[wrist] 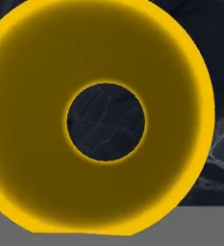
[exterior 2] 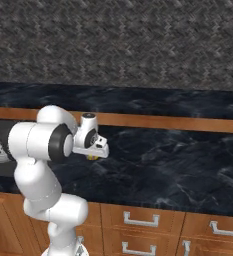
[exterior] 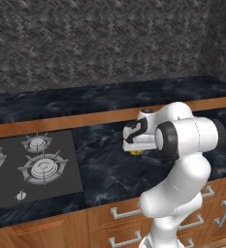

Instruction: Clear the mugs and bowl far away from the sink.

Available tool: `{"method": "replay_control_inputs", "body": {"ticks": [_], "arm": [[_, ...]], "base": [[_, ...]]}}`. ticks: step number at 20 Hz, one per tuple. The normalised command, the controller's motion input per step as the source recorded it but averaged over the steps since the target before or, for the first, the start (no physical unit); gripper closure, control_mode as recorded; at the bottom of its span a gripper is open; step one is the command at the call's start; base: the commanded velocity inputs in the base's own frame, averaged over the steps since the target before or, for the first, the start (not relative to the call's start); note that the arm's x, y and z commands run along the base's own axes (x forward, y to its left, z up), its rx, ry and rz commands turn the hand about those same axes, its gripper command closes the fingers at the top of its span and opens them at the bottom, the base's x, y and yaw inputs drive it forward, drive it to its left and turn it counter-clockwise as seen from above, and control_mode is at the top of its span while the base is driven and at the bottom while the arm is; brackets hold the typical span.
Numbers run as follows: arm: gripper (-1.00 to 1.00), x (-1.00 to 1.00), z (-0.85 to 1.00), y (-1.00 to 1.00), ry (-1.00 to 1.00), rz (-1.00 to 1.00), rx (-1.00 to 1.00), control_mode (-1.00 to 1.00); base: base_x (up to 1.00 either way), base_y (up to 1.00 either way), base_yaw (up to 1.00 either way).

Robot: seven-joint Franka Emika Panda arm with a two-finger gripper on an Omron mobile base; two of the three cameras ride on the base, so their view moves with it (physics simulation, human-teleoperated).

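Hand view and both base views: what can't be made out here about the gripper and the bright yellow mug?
- Bright yellow mug: fills the hand view; handle unseen, rim cut by the edges.
- Same mug in the base views: only a yellow sliver below the white hand.
- Gripper: fingers hidden by the hand; open or shut unclear.

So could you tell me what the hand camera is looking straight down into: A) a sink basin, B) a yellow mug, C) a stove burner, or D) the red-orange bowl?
B: a bright yellow mug rings that view, with dark marble counter around it.
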Motion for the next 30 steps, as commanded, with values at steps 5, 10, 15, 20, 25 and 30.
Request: {"method": "replay_control_inputs", "body": {"ticks": [5,10,15,20,25,30], "arm": [[-1.00,0.30,-0.30,0.00,0.08,0.00,0.00,-1.00],[-1.00,-0.06,0.12,-0.03,0.00,0.00,0.03,-1.00],[-1.00,-0.19,0.45,-0.08,0.00,0.00,0.09,-1.00],[-1.00,-0.35,0.61,0.00,0.02,0.00,0.04,-1.00],[-1.00,-0.35,0.71,0.00,0.01,0.00,0.00,-1.00],[-1.00,-0.85,0.69,0.00,0.02,0.00,0.00,-1.00]], "base": [[0.00,0.00,0.00],[0.00,0.00,0.00],[0.00,0.00,0.00],[0.00,0.00,0.00],[0.00,0.00,0.00],[0.00,0.00,0.00]]}}
